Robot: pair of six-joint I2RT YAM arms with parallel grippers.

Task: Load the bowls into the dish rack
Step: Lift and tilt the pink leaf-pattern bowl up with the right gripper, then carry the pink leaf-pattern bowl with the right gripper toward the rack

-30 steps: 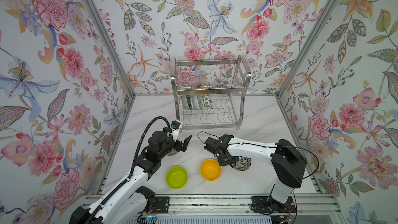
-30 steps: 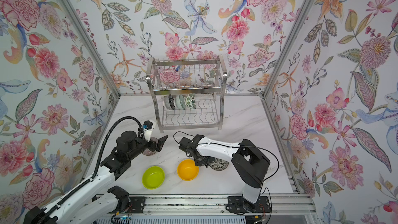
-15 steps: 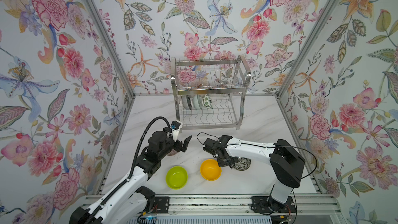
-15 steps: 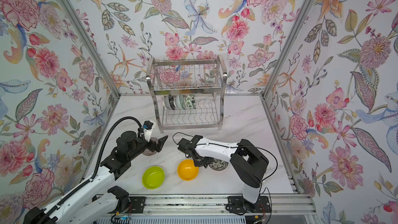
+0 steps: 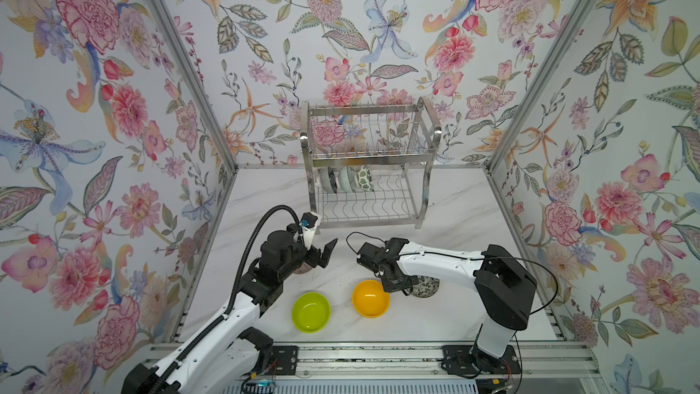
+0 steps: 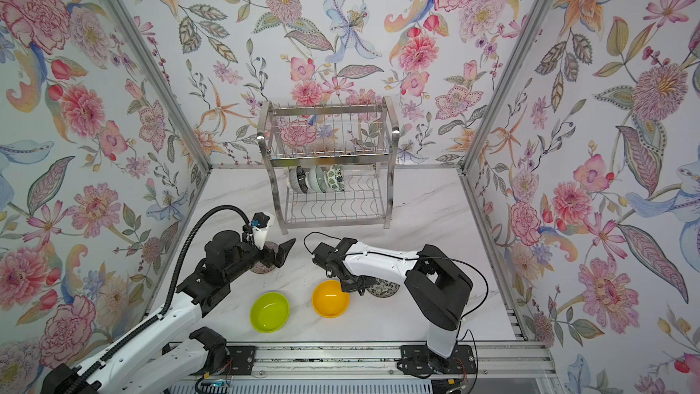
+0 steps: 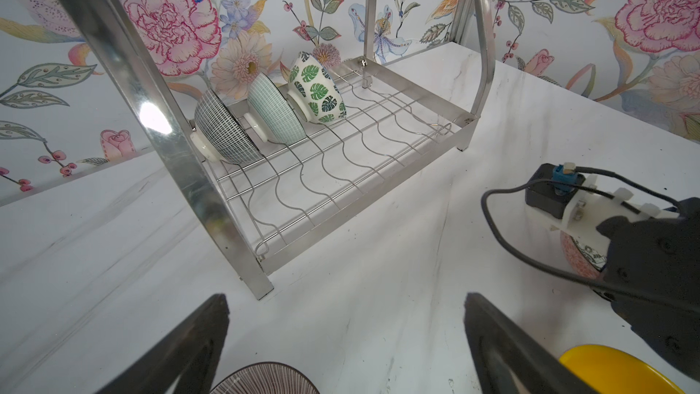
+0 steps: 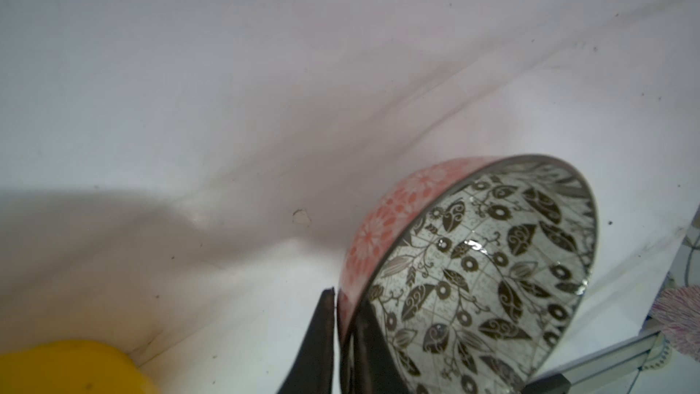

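Note:
My right gripper (image 8: 344, 299) is closing on the rim of the black-and-white floral bowl (image 8: 492, 259), one finger on its orange outside and one inside. That bowl (image 5: 426, 286) sits at the front right, half under the arm. The orange-yellow bowl (image 5: 370, 298) and the lime green bowl (image 5: 310, 311) rest upright beside it. My left gripper (image 7: 346, 297) hangs open over the pinkish-brown ribbed bowl (image 7: 265, 379). In the dish rack (image 5: 371, 161), the lower tier holds the navy (image 7: 223, 134), mint (image 7: 274, 113) and leaf-print (image 7: 316, 87) bowls on edge.
The rack stands against the back wall on a white marble table (image 5: 454, 214). Its lower tier has bare wire slots (image 7: 378, 138) beside the leaf-print bowl. Floral walls close in both sides, and a metal rail (image 5: 360, 354) runs along the front edge.
The right jaws have narrowed onto the floral bowl's rim. The left arm has stayed put.

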